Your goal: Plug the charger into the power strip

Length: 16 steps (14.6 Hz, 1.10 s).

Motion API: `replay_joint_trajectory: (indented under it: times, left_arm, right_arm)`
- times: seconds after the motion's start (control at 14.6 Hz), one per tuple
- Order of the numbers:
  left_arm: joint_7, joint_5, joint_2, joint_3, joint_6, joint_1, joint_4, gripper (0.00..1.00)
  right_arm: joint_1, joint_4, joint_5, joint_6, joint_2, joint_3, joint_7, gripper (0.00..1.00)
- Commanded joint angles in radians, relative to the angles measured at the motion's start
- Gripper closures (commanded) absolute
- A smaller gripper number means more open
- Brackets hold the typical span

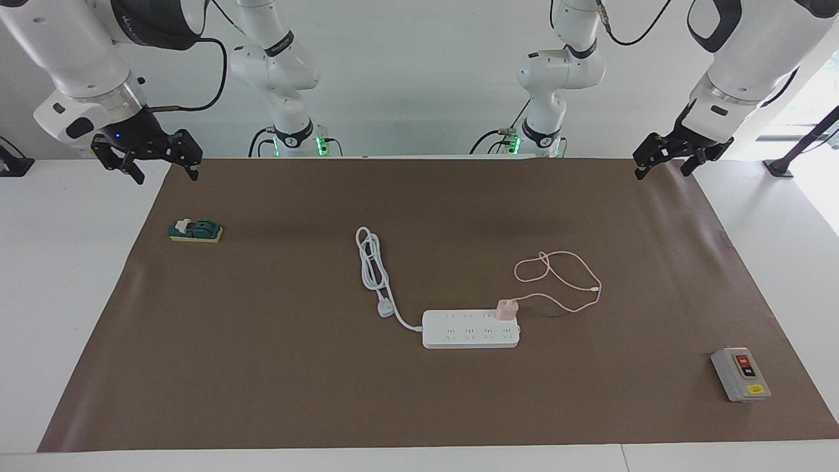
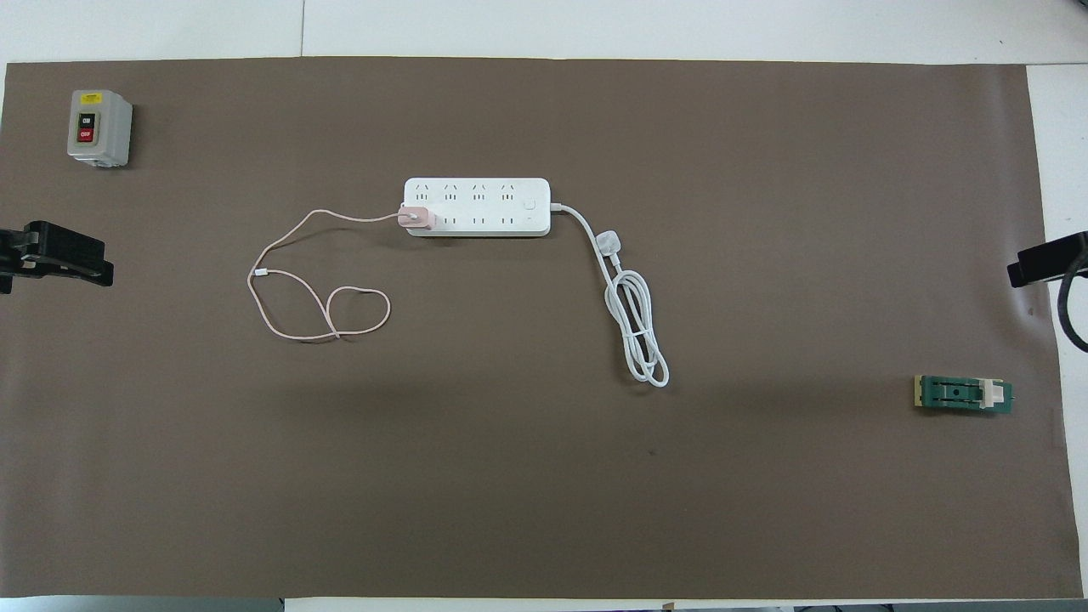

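Observation:
The white power strip (image 1: 468, 331) (image 2: 484, 206) lies flat near the middle of the brown mat. The pale pink charger (image 1: 506, 309) (image 2: 416, 218) stands on the strip's end socket toward the left arm's end, in the row nearer the robots. Its prongs are hidden. Its thin pink cable (image 1: 564, 282) (image 2: 314, 297) loops loose on the mat nearer the robots. My left gripper (image 1: 661, 172) (image 2: 59, 259) hangs open and holds nothing over the mat's edge at its own end. Over the mat's other end, my right gripper (image 1: 165, 176) (image 2: 1033, 268) is also open with nothing in it.
The strip's thick white cord (image 1: 372, 259) lies coiled nearer the robots, ending in a white plug (image 1: 385, 309). A grey box with red and black buttons (image 1: 741, 373) (image 2: 99, 127) sits toward the left arm's end. A green switch block (image 1: 195, 231) (image 2: 963, 394) sits toward the right arm's end.

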<state>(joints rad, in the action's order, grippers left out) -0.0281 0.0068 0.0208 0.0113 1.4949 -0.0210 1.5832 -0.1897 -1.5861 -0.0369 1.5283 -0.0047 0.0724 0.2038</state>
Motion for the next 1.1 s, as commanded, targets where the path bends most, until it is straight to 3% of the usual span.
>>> replay_joint_trajectory:
  times: [0.0,1.03]
  left_arm:
    - [-0.004,-0.011,0.033,-0.004,0.001,-0.014,0.034,0.00]
    - [-0.033,-0.044,0.022,-0.007,-0.002,-0.013,0.021,0.00]
  right_arm:
    - [-0.010,-0.005,0.006,-0.007,-0.005,0.009,0.005,0.00]
    - [-0.014,-0.008,0.009,-0.007,-0.006,0.009,0.005,0.00]
